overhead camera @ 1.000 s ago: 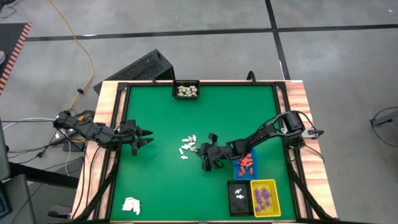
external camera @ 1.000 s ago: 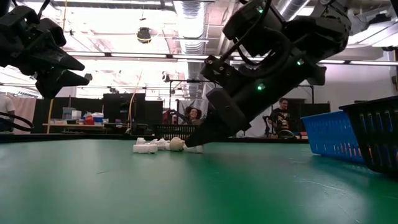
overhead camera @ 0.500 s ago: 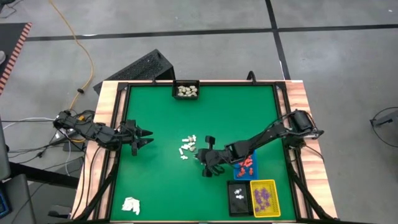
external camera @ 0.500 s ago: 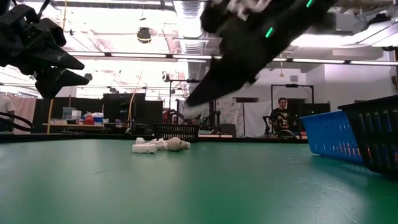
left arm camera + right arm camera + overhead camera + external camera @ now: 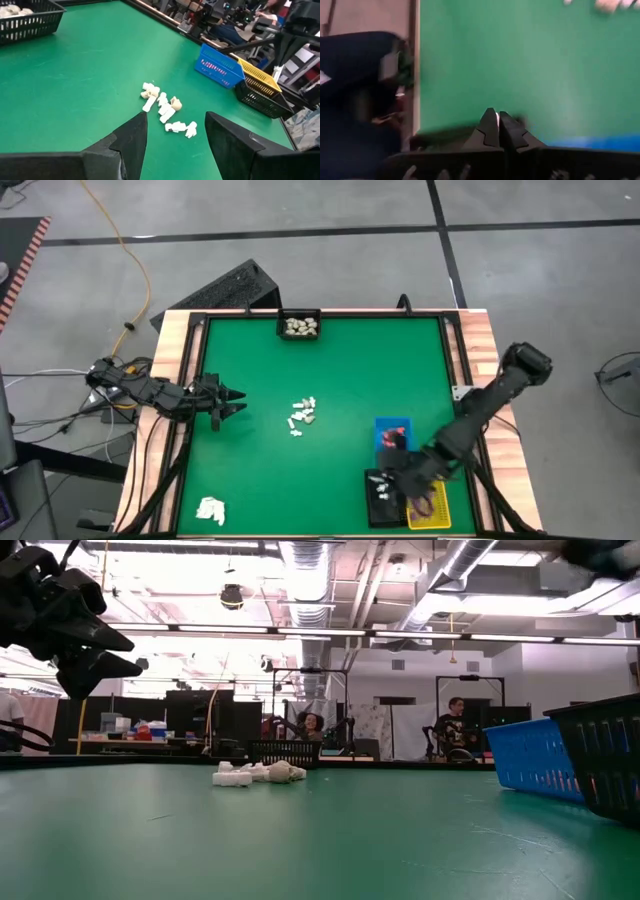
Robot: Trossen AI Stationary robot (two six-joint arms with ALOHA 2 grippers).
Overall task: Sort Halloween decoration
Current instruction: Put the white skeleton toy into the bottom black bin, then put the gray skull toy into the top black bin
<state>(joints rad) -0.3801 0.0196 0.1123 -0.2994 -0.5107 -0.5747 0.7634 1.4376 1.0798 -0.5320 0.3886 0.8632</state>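
Note:
A small pile of white and cream Halloween decoration pieces (image 5: 302, 415) lies on the green mat mid-table, also seen in the left wrist view (image 5: 167, 112). My right gripper (image 5: 388, 472) hovers shut over the black tray (image 5: 372, 508) near the right front, with a pale sliver between its fingertips (image 5: 496, 118). My left gripper (image 5: 236, 400) waits open at the left edge, pointing toward the pile. My right gripper pinches a tiny pale decoration piece (image 5: 496, 117) at the free ends of its two fingers, slanting downward. Only a sliver of the piece shows between the tips. It is lifted clear of the mat.
A blue tray (image 5: 392, 424) holds orange-red pieces and a yellow tray (image 5: 432, 480) holds purple ones beside the black tray. Another black tray (image 5: 300, 314) with cream pieces stands at the far edge. A white paper-like wad (image 5: 211, 509) lies near the front left.
My right gripper has risen from beside the pile and swung fast toward the table's near right, over the trays, rolling as it went; it has stayed shut. The pile has stayed in place.

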